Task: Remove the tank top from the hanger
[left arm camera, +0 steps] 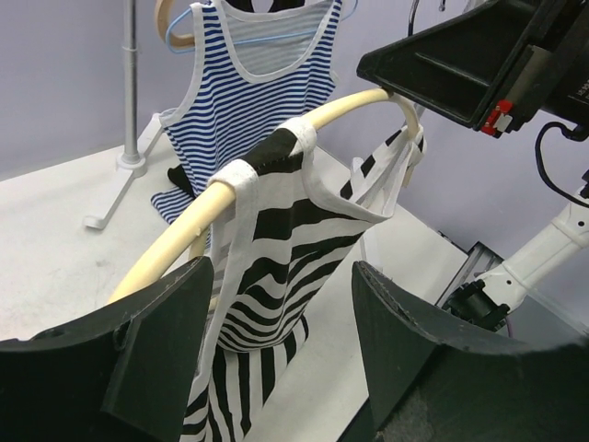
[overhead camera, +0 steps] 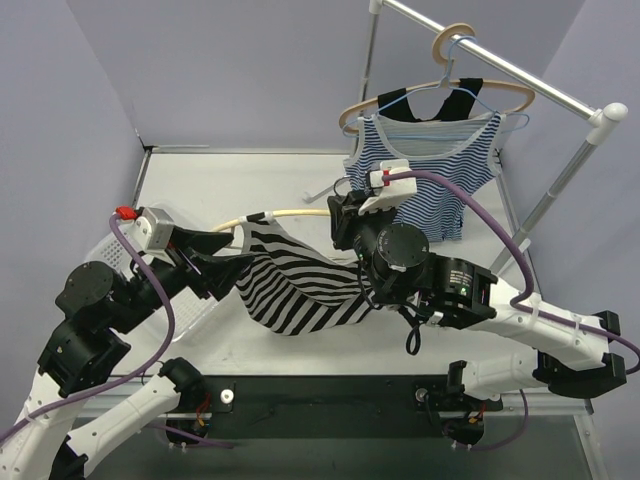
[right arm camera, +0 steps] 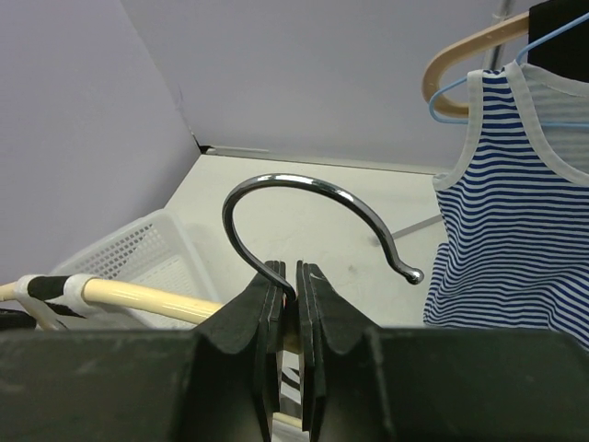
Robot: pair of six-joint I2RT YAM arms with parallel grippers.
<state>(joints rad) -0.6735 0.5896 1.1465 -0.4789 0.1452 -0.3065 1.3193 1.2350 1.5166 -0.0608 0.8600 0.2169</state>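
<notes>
The black-and-white striped tank top [overhead camera: 300,290] is still on the pale wooden hanger [overhead camera: 290,214]. Its white-edged straps go over the wooden bar, and the rest of the cloth hangs down under the hanger, above the white table [overhead camera: 260,180].

The hanger is up in the air, held upright. The right gripper [right arm camera: 296,276] is squeezed tight on the bottom of the hanger's shiny metal hook [right arm camera: 276,178]. The left gripper [left arm camera: 282,267] is at the hanger's left end. Its jaws are partly open, with the cloth between them. One jaw is on each side of the hanging cloth, and I cannot tell if they touch it.

Behind the hanger, a blue-and-white striped tank top [overhead camera: 425,165] hangs from a silver metal rail [overhead camera: 520,75]. To the left of the hanger sits a white plastic basket [right arm camera: 138,249] with little holes.
</notes>
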